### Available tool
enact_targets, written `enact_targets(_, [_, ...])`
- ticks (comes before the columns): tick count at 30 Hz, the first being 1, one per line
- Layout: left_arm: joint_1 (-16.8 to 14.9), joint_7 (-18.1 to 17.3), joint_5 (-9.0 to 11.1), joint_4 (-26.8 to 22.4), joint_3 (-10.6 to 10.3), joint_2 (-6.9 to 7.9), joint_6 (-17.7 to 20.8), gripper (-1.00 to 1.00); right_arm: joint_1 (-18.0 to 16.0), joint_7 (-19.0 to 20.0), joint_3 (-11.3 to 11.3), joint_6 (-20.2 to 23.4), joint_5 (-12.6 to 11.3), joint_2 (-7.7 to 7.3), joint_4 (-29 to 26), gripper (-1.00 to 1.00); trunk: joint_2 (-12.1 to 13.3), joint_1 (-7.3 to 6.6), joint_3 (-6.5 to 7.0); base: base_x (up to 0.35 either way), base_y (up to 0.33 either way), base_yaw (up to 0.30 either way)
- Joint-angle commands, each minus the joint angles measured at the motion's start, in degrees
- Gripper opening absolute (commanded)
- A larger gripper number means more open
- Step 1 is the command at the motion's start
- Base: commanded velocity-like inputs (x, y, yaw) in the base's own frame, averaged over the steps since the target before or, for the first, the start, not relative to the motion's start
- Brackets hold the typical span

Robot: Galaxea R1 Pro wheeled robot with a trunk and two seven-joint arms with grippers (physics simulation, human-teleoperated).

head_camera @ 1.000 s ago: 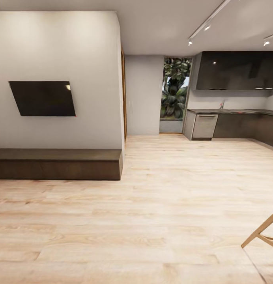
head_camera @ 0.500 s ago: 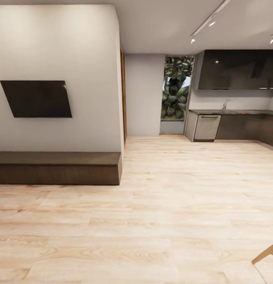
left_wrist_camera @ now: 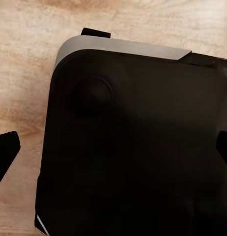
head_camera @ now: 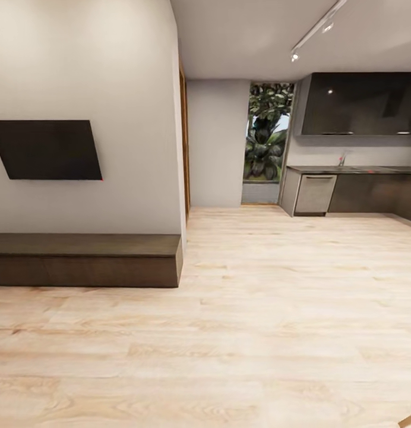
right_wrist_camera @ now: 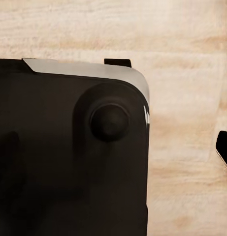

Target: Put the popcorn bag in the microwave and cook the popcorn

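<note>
Two grippers, their fingertips (left_wrist_camera: 6, 152) spread wide and holding nothing, hung over the robot's dark base (left_wrist_camera: 138, 142) and plank floor (head_camera: 277, 309), apparently tucked for travel, with the kitchen countertop (head_camera: 354, 169) far ahead, popcorn bag and microwave too distant to tell.

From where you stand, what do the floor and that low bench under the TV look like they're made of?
The floor looks like pale wood planks, matte, with visible grain and board seams. The low bench looks like dark brown wood or veneer, with faint grain streaks; which one, I cannot tell.
</note>
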Motion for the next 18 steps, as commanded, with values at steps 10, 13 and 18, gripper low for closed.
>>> enact_targets(10, [0.02, 0.06, 0.37, -0.07, 0.04, -0.02, -0.07, 1.0, -0.01, 0.2, 0.36, -0.05, 0.64, -0.12, 0.0, 1.0, -0.02, 0.03, -0.05, 0.326, 0.0, 0.0])
enact_targets(13, [0.02, 0.06, 0.37, -0.07, 0.02, -0.08, -0.08, 1.0, -0.01, 0.15, 0.4, 0.07, 0.64, -0.19, 0.0, 1.0, -0.02, 0.03, -0.05, 0.326, 0.0, 0.0])
enact_targets(18, [0.02, 0.06, 0.37, -0.07, 0.04, -0.03, -0.04, 1.0, -0.01, -0.02, 0.44, 0.25, 0.58, -0.23, 0.0, 1.0, -0.02, 0.03, -0.05, 0.326, 0.0, 0.0])
